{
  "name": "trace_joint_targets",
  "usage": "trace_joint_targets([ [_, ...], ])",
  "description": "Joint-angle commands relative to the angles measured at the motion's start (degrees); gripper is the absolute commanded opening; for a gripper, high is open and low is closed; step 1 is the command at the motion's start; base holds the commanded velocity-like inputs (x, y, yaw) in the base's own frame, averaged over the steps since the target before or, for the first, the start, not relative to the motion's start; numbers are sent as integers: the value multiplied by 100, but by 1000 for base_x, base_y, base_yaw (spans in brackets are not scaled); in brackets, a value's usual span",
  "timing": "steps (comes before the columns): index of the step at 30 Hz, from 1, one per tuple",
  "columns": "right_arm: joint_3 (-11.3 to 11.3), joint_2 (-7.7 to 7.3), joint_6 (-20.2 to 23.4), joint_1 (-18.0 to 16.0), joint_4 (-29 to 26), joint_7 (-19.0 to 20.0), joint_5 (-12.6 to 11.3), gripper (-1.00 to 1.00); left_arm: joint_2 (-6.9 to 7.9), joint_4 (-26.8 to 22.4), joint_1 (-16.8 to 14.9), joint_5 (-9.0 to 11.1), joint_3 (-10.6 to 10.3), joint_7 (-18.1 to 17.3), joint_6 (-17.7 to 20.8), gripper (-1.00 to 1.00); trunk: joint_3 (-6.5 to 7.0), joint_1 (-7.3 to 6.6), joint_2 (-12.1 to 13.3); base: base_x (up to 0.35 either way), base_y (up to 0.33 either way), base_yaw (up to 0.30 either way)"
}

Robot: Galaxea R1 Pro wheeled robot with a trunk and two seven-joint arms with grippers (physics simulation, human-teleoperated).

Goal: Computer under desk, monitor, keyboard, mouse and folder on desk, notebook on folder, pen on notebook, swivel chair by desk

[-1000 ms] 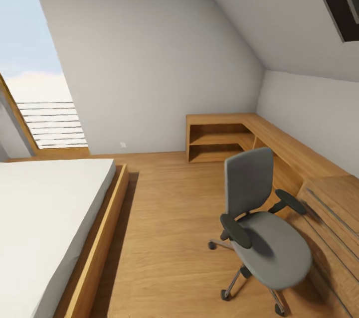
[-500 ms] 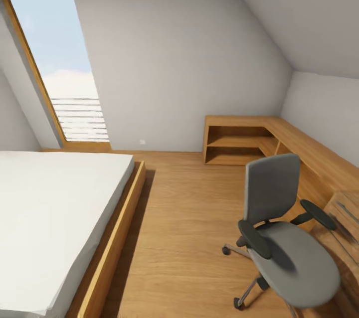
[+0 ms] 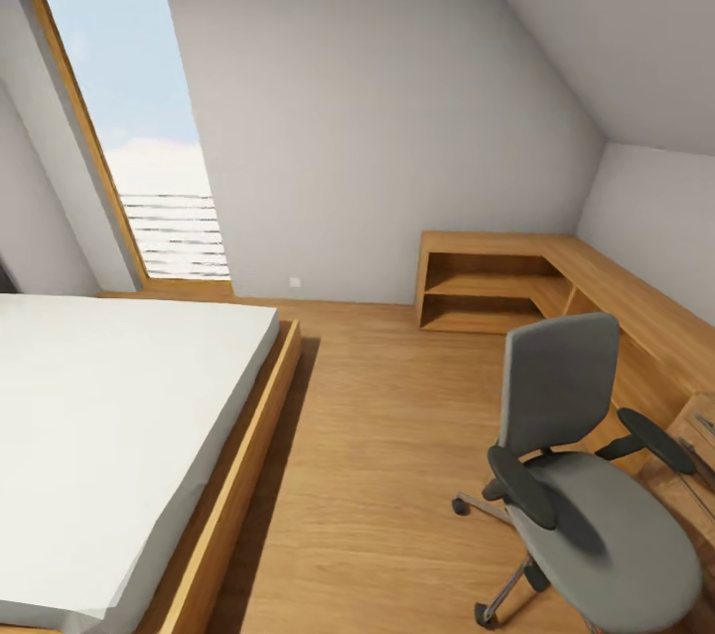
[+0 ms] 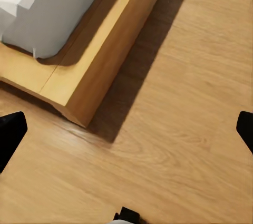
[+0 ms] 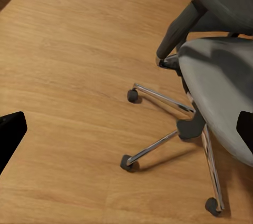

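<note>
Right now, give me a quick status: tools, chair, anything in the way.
Both tools open, empty. Swivel chair standing on the wooden floor beside the shelf bench, seat bare. Bed at left; open floor between.

Sloped grey walls (image 3: 397,97), light wood floor (image 3: 387,435). Tall window (image 3: 129,117) w/ daylight; white bed (image 3: 99,435); corner wood shelf bench (image 3: 497,286).

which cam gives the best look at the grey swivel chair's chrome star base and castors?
Right wrist view: the grey upholstered swivel chair shows its chrome five-star base, with three castors, on the light wooden floor. Head view shows the whole chair but cuts the base at the frame edge. Left wrist view shows floor and the wooden bed frame.
</note>
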Motion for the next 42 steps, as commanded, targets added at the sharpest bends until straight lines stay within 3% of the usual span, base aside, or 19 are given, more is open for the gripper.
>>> trace_joint_targets([
  [1,50,-3,-10,-2,-1,-16,-39,100,-3,82,-5,15,-79,49,-163,100,-12,5,-12,223,0,4],
  [11,63,3,-11,-4,8,-15,-41,100,-119,247,-5,30,-226,49,-416,100,-12,5,-12,301,0,1],
  [42,75,55,-10,-4,3,-10,-49,100,-142,263,-5,32,-247,48,-414,100,47,5,-12,325,60,-50],
])
